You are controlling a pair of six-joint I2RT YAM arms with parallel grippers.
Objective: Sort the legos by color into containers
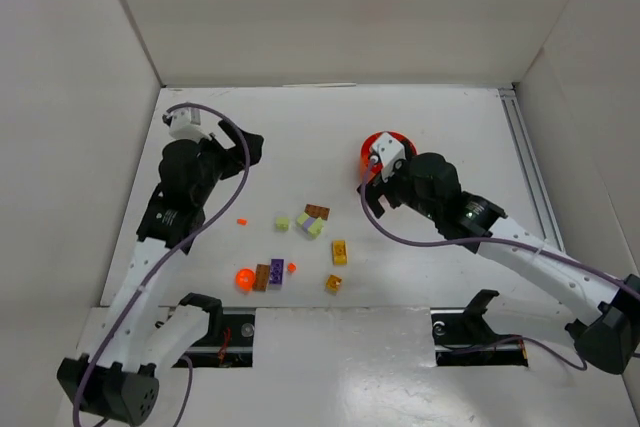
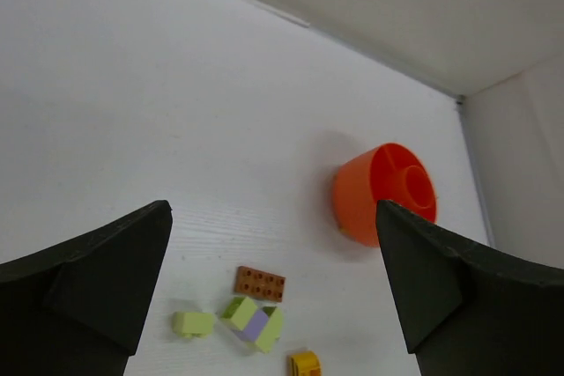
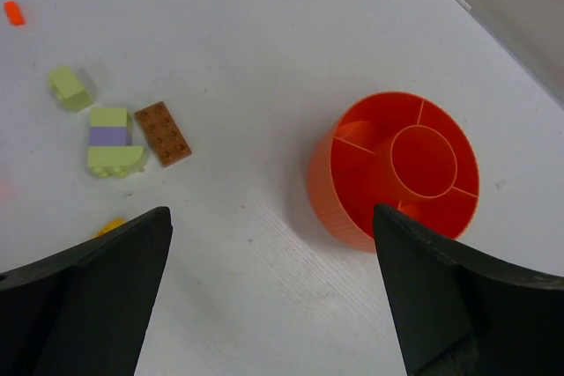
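While left gripper (image 2: 270,210), right gripper (image 3: 270,211) gape — legos (image 1: 310,219) outside dish (image 3: 339,204).

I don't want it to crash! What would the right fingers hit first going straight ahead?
Probably the white table, on a bare patch just beside the round orange-red plastic dish; depth is unclear.

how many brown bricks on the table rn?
2. One brown brick sits mid-table beside the green-purple stack; the other brown brick lies nearer the arms, next to the purple brick. The arms could hide more.
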